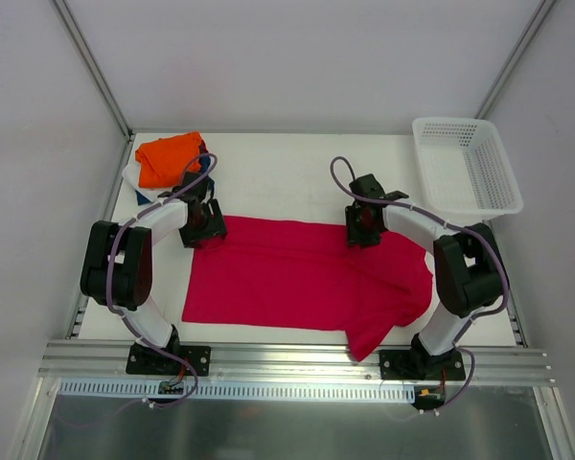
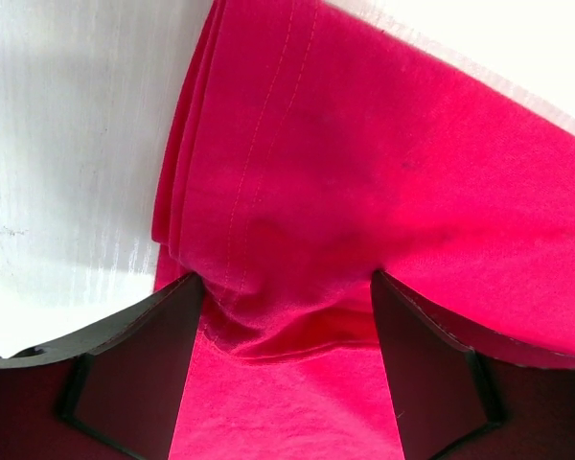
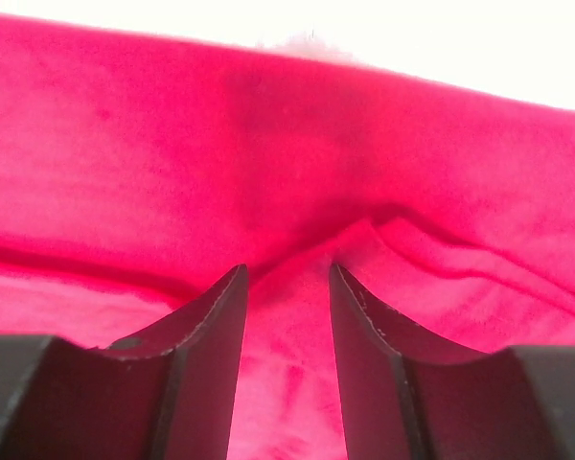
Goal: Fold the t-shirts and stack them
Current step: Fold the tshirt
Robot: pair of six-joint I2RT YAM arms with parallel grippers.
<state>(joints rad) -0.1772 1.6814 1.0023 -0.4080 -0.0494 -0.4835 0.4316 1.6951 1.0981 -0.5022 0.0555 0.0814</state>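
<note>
A crimson-red t-shirt [image 1: 307, 273] lies spread across the table's middle, folded lengthwise, with one sleeve [image 1: 366, 335] reaching the near edge. My left gripper [image 1: 203, 230] is down on its far left corner. In the left wrist view that gripper [image 2: 286, 287] stands wide open over a rumpled hem of the red cloth [image 2: 364, 172]. My right gripper [image 1: 362, 232] sits on the shirt's far edge, right of centre. In the right wrist view it [image 3: 287, 273] is open, a low ridge of red cloth [image 3: 172, 144] between its fingertips. An orange t-shirt [image 1: 168, 158] tops a pile with white [image 1: 132, 178] and navy cloth at the far left.
A white plastic mesh basket [image 1: 460, 123] stands at the far right corner. Bare white table [image 1: 278, 177] lies between the pile and the basket. A metal rail [image 1: 297, 359] runs along the near edge by the arm bases.
</note>
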